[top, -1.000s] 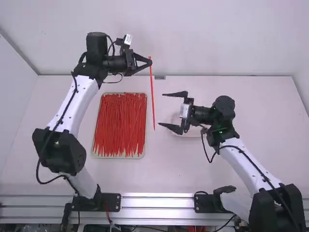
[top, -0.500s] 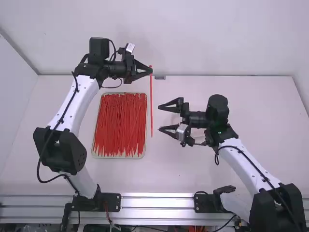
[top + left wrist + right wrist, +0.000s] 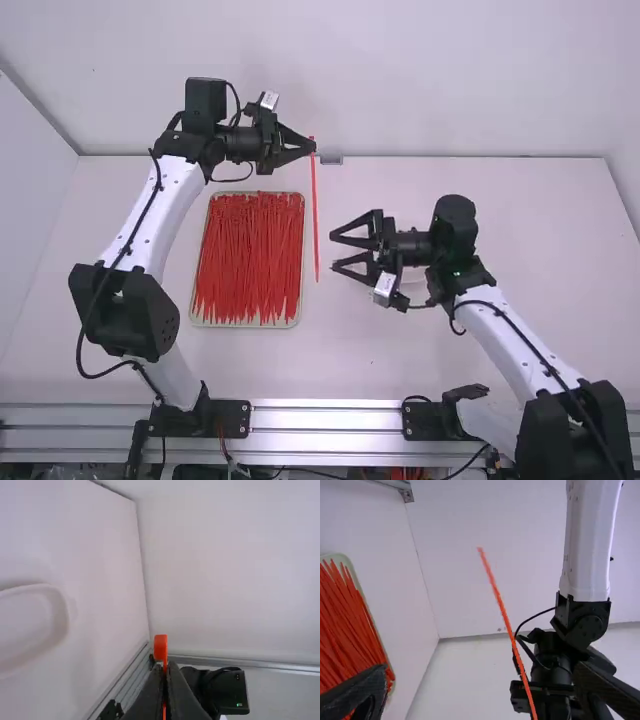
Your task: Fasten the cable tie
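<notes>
My left gripper (image 3: 306, 148) is raised above the far edge of the table, shut on the head end of a red cable tie (image 3: 315, 210). The tie hangs down from it, its tail ending near the tray's right edge. In the left wrist view the tie's head (image 3: 160, 647) sticks up between the closed fingers. My right gripper (image 3: 340, 250) is open, pointing left, its fingertips just right of the tie's lower end. The right wrist view shows the tie (image 3: 504, 617) as a slanted red strip in front of the left arm (image 3: 585, 555).
A tray (image 3: 297, 322) holding several red cable ties (image 3: 250, 255) lies left of the middle. A small metal bracket (image 3: 331, 159) sits at the table's far edge. A faint oval dish (image 3: 30, 625) appears in the left wrist view.
The right gripper has turned and moved slightly toward the table's near edge, narrowing its opening. The left gripper lowered a little with the tie, then held still.
</notes>
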You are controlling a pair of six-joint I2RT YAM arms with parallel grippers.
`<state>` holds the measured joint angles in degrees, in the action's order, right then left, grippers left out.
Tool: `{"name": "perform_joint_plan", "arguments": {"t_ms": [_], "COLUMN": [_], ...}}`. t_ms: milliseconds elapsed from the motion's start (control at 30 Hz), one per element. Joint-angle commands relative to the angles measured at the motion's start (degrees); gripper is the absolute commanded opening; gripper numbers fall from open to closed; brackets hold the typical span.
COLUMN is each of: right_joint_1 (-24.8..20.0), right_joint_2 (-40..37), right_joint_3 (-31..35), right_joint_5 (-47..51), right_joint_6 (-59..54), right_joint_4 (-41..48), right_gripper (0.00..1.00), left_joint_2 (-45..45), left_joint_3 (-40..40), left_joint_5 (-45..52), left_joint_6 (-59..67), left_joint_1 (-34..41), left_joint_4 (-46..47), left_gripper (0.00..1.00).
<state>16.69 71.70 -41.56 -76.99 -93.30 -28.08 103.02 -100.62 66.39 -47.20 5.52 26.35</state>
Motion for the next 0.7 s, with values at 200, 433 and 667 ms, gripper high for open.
{"name": "perform_joint_plan", "arguments": {"t_ms": [200, 433, 667], "right_joint_1": [4.0, 4.4, 4.4], "right_joint_2": [-0.5, -0.5, -0.5], "right_joint_3": [-0.8, -0.8, -0.8], "right_joint_5": [-1.2, -1.3, -1.6], "right_joint_6": [-9.2, -6.8, -3.7], "right_joint_4": [-0.2, -2.7, -2.8], "right_gripper": [0.92, 0.79, 0.52], "left_joint_2": [-0.3, -0.3, -0.3], "left_joint_3": [0.8, 5.3, 10.3], "left_joint_5": [1.7, 2.0, 2.7], "left_joint_6": [-2.4, -1.3, -2.1], "left_joint_1": [1.9, 2.1, 2.3], "left_joint_4": [0.2, -0.3, -7.0], "left_gripper": [0.02, 0.02, 0.02]}}
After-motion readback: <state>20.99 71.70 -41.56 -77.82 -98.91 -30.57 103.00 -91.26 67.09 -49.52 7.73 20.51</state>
